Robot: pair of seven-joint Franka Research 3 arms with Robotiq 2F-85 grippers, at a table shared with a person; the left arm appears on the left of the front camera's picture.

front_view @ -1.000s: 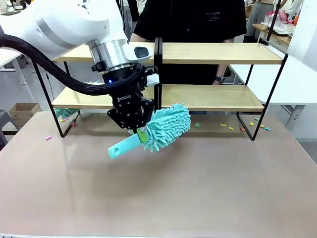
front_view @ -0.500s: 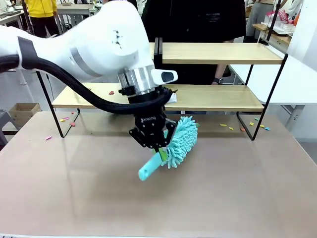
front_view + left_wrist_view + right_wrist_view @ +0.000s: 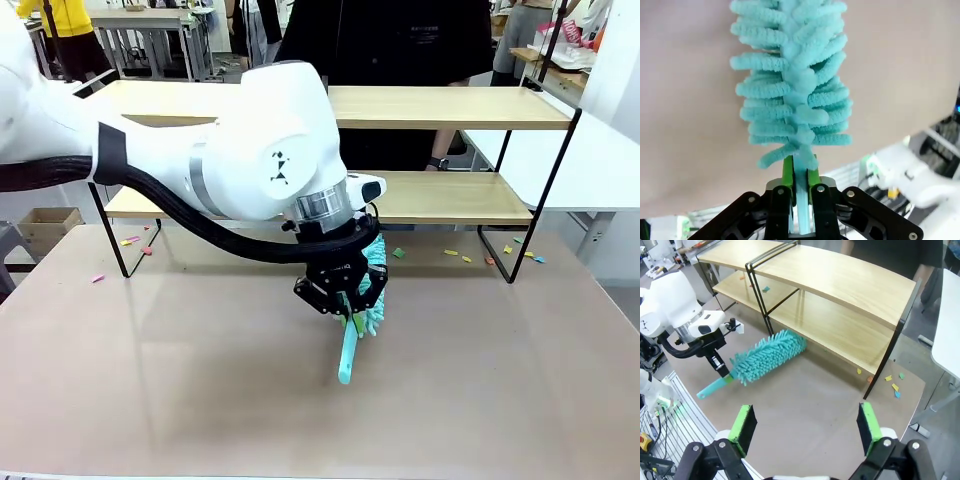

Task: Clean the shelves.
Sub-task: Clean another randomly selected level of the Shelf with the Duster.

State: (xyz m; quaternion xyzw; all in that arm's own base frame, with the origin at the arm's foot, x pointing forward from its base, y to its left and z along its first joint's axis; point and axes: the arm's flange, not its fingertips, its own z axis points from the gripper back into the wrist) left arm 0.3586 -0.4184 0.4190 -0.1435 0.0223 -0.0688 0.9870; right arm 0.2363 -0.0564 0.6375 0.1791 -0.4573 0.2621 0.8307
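Left gripper (image 3: pixel 352 315) pinched on plastic handle (image 3: pixel 349 352) of fluffy teal duster (image 3: pixel 792 95), mid desk (image 3: pixel 200 400), green pads (image 3: pixel 788 172) squeezing it close up, right gripper (image 3: pixel 804 421) spread wide, facing long wooden two-level shelves (image 3: pixel 840 280)

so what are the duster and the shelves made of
The duster has fluffy teal noodle strands, matte, likely microfibre chenille. Its handle looks like smooth teal plastic. The shelves are pale boards with faint grain and a satin look, wood or wood-look laminate. Their frame is thin black rod, probably painted metal.
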